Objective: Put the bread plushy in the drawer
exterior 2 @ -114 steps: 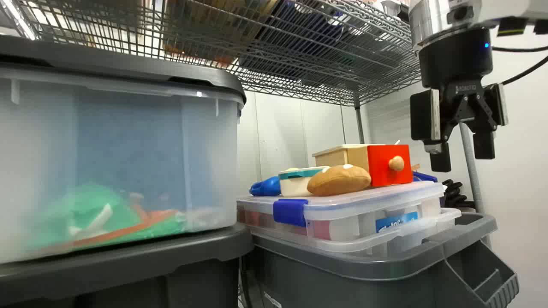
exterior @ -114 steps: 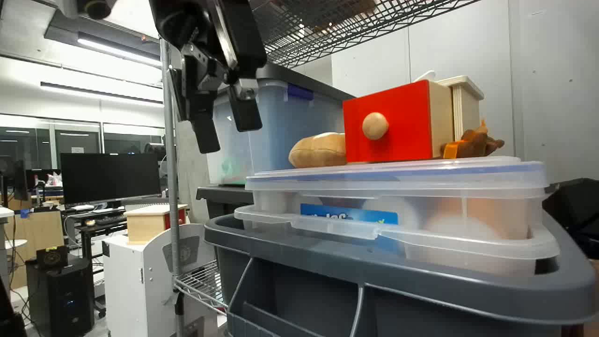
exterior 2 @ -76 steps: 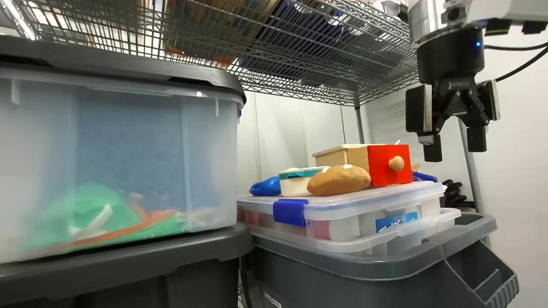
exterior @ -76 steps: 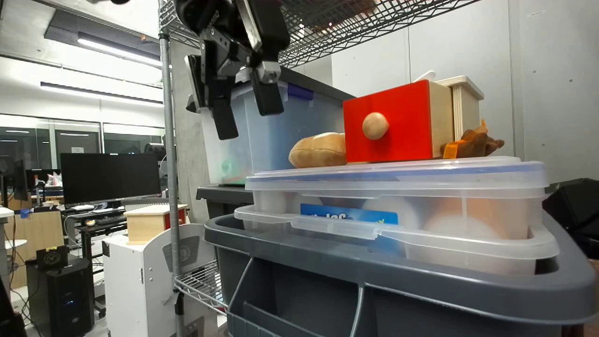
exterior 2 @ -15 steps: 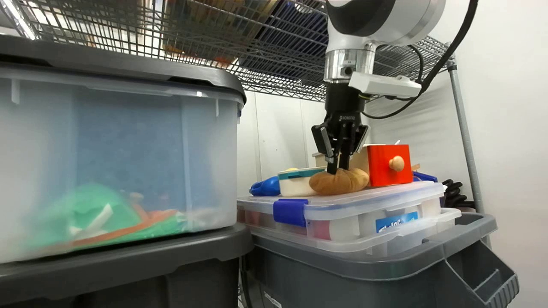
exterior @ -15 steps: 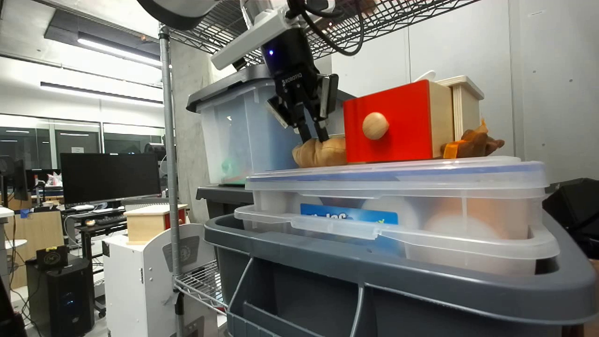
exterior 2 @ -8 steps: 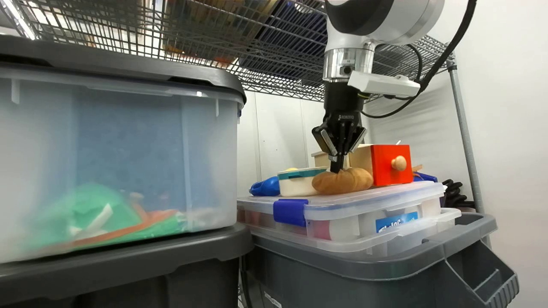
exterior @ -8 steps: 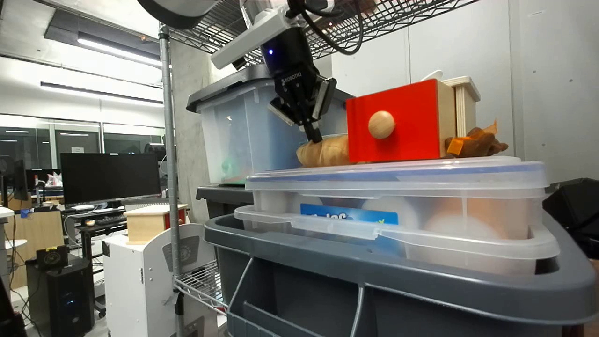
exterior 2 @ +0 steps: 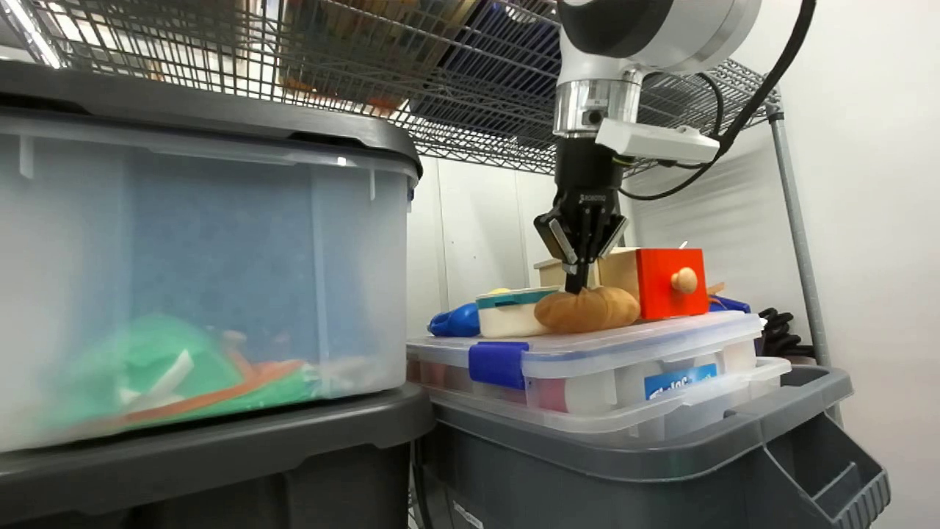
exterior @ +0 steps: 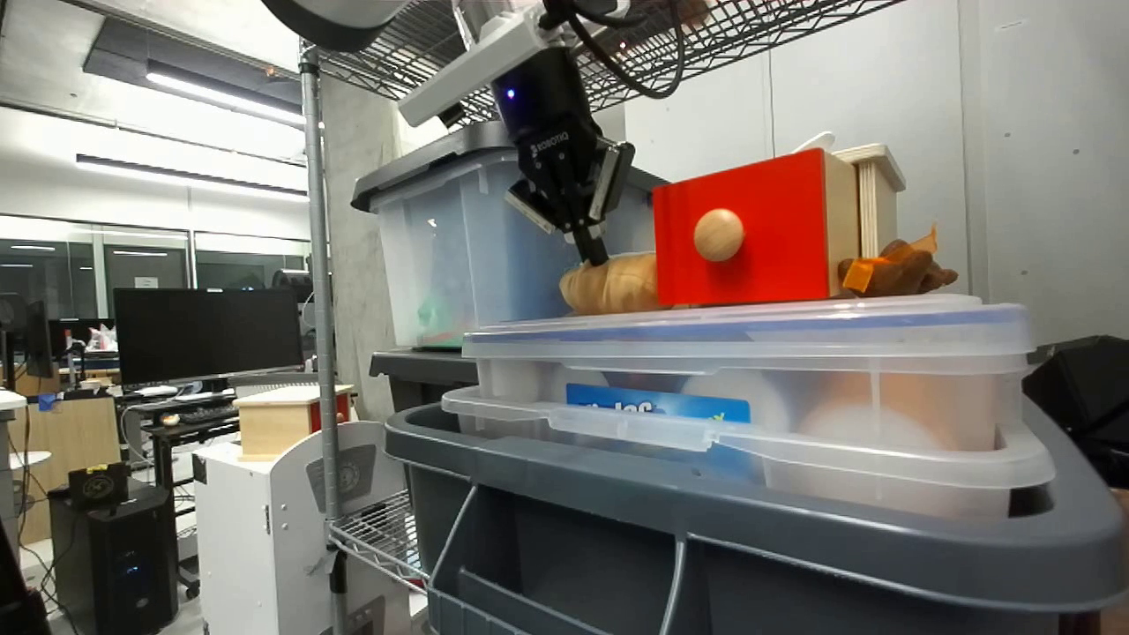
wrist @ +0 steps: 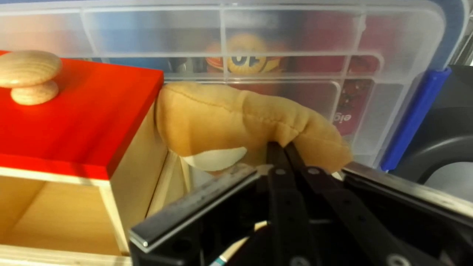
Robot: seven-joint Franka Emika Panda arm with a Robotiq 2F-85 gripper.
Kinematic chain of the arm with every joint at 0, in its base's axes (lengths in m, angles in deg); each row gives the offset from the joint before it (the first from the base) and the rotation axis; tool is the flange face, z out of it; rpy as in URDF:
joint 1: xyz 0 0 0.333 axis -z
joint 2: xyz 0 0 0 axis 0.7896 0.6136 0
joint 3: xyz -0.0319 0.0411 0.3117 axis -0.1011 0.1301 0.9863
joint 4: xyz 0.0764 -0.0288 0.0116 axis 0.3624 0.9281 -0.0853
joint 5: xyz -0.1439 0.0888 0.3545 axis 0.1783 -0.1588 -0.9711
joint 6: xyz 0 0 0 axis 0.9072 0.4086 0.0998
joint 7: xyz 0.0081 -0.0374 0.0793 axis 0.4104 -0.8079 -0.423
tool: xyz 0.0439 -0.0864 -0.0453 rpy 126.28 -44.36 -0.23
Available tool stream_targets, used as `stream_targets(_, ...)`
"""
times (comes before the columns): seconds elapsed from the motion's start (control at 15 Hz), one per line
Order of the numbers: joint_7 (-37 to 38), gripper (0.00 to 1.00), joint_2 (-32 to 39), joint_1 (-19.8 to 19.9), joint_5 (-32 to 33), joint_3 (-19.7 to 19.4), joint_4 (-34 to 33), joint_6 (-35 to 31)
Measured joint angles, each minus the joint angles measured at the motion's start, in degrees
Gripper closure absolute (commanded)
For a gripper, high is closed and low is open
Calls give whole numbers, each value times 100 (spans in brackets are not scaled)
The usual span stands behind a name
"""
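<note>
The golden-tan bread plushy lies on a clear bin lid in both exterior views, its near end against the drawer's side. My gripper points down from above, its fingers shut on the plushy's top. In the wrist view a fold of the bread plushy is pinched and creased between the fingertips. The drawer, with its red front and round wooden knob, stands pulled out of its wooden box; bare wood shows inside. Its red front also faces out in both exterior views. The plushy's underside is hidden.
A darker orange-brown plush sits on the drawer's far side. A teal-lidded container and a blue object lie behind the bread plushy. A large clear bin stands alongside. The wire shelf hangs overhead, close to the arm.
My arm has come across onto the bread plushy, and the fingers have closed on it. Plushy, drawer and box have shifted slightly. Over the last half second the gripper has risen a trace.
</note>
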State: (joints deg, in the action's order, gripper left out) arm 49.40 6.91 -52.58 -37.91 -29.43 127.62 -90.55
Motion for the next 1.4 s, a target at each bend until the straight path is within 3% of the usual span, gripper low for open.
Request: stream_targets(1.4,1,99,-947,2,-4,3,-20,448)
